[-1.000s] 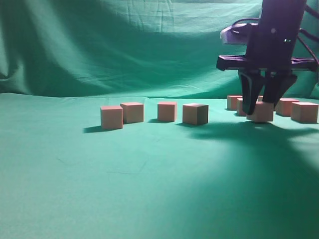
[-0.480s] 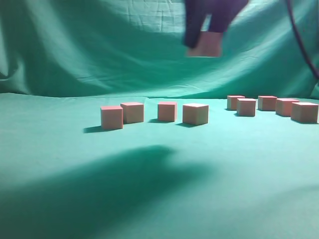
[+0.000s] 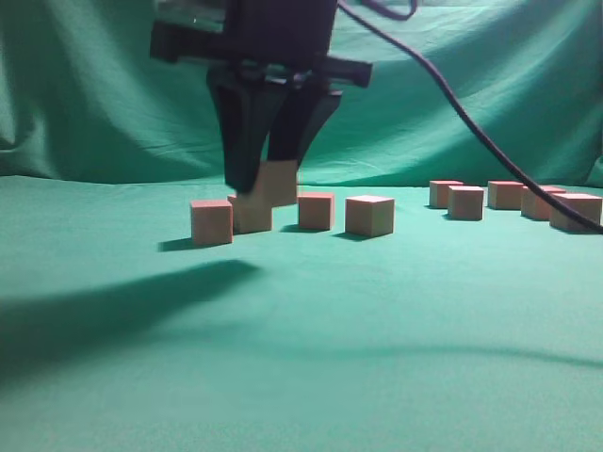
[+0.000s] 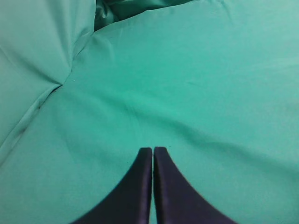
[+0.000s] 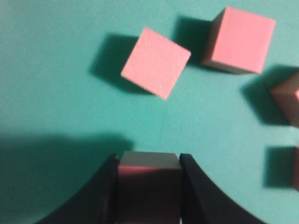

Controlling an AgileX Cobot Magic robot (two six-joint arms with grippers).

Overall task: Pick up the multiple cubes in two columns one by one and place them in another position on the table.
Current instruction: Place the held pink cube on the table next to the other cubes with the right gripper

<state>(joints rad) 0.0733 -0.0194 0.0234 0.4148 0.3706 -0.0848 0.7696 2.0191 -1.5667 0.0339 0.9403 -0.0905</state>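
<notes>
My right tool point(image 3: 267, 184) was clamped on a cube point(image 3: 274, 184) above the left group; I judged a slow descent onto bare table point(image 3: 301, 330) safest. Left tool point(image 4: 153, 151) sat closed, empty.

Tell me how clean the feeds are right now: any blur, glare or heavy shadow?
Exterior view: the right gripper and its held cube are blurred by motion and dark against the backdrop, casting a long soft shadow leftward over the table. Right wrist view: slightly soft, cubes throw hard dark shadows. Left wrist view: evenly lit, no glare, the left gripper in focus.
</notes>
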